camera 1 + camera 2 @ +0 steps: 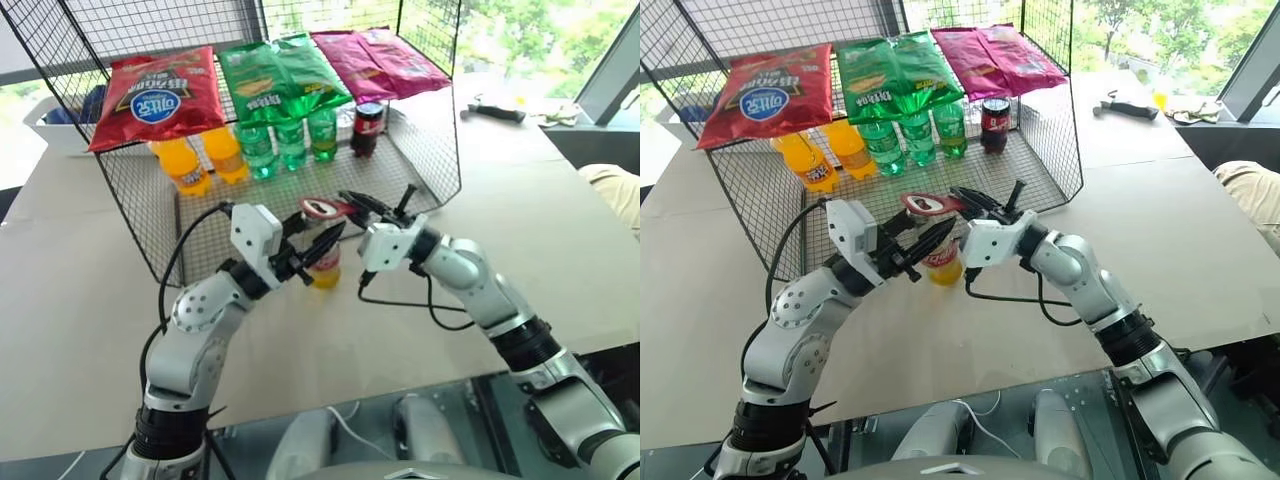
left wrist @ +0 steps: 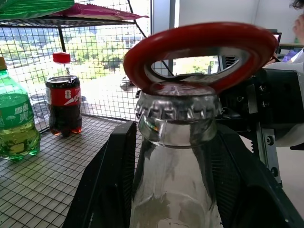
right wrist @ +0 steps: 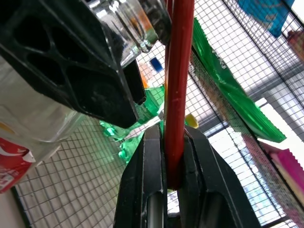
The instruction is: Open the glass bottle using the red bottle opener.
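Pinching the slim red bottle opener (image 2: 199, 52), the right hand (image 3: 172, 156) lays its oval ring on the left hand (image 2: 166, 190)-gripped glass bottle (image 2: 178, 156).

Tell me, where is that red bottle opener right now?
The red bottle opener rests its ring on the glass bottle's cap, mid-table before the wire rack, pinched by the right pincer.

The bottle opener (image 2: 199, 52) is red. The glass bottle (image 1: 324, 262) is clear, with yellow liquid low, a red-and-white label and a silver cap (image 2: 179, 105). Behind stand green bottles (image 1: 290, 142), orange bottles (image 1: 200, 160) and red (image 1: 158, 95), green (image 1: 280, 78) and magenta (image 1: 378, 62) bags.
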Motion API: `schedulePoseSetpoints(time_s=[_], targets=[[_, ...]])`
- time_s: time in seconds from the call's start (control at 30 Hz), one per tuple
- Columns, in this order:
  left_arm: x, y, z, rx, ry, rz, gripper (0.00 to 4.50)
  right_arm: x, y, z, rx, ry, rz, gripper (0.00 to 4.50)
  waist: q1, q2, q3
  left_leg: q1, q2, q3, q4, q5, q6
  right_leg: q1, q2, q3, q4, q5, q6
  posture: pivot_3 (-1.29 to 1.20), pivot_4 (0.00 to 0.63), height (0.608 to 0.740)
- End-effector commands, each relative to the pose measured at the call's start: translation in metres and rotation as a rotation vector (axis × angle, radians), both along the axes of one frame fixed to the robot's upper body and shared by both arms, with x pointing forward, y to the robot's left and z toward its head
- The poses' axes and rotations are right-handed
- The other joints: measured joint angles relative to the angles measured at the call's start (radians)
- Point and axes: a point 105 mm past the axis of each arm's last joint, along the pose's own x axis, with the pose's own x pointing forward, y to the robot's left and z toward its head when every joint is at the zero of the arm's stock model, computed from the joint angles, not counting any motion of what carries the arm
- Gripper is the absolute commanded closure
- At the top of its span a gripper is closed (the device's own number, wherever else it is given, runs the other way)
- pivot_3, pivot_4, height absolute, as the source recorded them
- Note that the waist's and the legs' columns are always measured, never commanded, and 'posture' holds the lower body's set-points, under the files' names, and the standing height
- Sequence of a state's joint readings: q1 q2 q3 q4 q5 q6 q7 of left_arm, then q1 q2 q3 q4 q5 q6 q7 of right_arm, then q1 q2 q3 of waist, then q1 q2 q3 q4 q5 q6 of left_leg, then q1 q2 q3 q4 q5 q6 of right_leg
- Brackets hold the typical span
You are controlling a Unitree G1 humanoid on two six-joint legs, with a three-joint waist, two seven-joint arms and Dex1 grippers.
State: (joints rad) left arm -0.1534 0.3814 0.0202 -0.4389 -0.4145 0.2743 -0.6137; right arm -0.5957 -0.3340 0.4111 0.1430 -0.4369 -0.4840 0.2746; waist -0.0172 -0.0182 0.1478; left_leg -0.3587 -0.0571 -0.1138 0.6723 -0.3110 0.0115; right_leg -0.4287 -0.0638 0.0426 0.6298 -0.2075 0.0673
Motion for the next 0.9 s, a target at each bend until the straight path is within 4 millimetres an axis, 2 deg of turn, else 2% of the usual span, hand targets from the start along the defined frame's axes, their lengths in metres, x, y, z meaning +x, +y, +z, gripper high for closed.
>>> schedulePoseSetpoints(time_s=[0.03, 0.17, 0.23, 0.43, 0.57, 0.7, 0.9], targets=[[0.001, -0.004, -0.002, 0.010, 0.009, -0.012, 2.86, -0.011, 0.017, -0.021, -0.088, -0.047, 0.077, 4.50, 0.000, 0.000, 0.000, 0.001, 0.000, 0.000, 0.000, 0.000, 0.000, 0.001, 0.000, 0.000, 0.000, 0.000, 0.000, 0.00, 0.150, 0.740], [0.000, -0.003, -0.002, 0.015, 0.009, -0.013, 2.86, -0.008, 0.020, -0.036, -0.093, -0.010, 0.081, 4.50, 0.000, 0.001, 0.000, 0.006, 0.000, 0.000, -0.001, 0.000, 0.000, 0.006, 0.001, 0.000, -0.001, 0.000, 0.000, 0.00, 0.150, 0.740], [0.000, -0.002, -0.001, 0.016, 0.010, -0.011, 2.86, -0.006, 0.022, -0.042, -0.111, -0.001, 0.082, 4.50, -0.001, 0.001, 0.000, 0.015, 0.000, 0.000, -0.004, 0.000, 0.000, 0.014, 0.001, 0.000, -0.003, 0.000, 0.000, 0.00, 0.150, 0.740], [0.000, -0.003, -0.001, 0.014, 0.012, -0.012, 2.86, 0.001, 0.022, -0.061, -0.171, 0.039, 0.064, 4.50, -0.004, 0.003, -0.002, 0.016, 0.001, 0.000, -0.003, 0.000, -0.001, 0.015, 0.002, 0.001, -0.002, 0.000, 0.000, 0.00, 0.150, 0.740], [0.000, -0.003, -0.002, 0.015, 0.014, -0.012, 2.86, 0.004, 0.020, -0.067, -0.188, 0.042, 0.051, 4.50, -0.004, 0.006, -0.004, 0.016, 0.001, 0.000, -0.004, 0.000, -0.001, 0.015, 0.002, 0.001, -0.002, 0.000, 0.000, 0.00, 0.150, 0.740], [0.001, -0.002, -0.002, 0.014, 0.016, -0.010, 2.86, 0.005, 0.018, -0.065, -0.190, 0.023, 0.047, 4.50, -0.004, 0.007, -0.006, 0.016, 0.001, 0.000, -0.004, 0.000, -0.001, 0.015, 0.002, 0.001, -0.002, 0.000, 0.000, 0.00, 0.150, 0.740], [0.002, -0.002, -0.004, 0.012, 0.020, -0.010, 2.86, 0.007, 0.016, -0.044, -0.193, -0.068, 0.058, 4.50, -0.005, 0.008, -0.007, 0.016, 0.001, 0.000, -0.004, 0.000, -0.001, 0.015, 0.002, 0.001, -0.002, 0.000, 0.000, 0.00, 0.150, 0.740]])
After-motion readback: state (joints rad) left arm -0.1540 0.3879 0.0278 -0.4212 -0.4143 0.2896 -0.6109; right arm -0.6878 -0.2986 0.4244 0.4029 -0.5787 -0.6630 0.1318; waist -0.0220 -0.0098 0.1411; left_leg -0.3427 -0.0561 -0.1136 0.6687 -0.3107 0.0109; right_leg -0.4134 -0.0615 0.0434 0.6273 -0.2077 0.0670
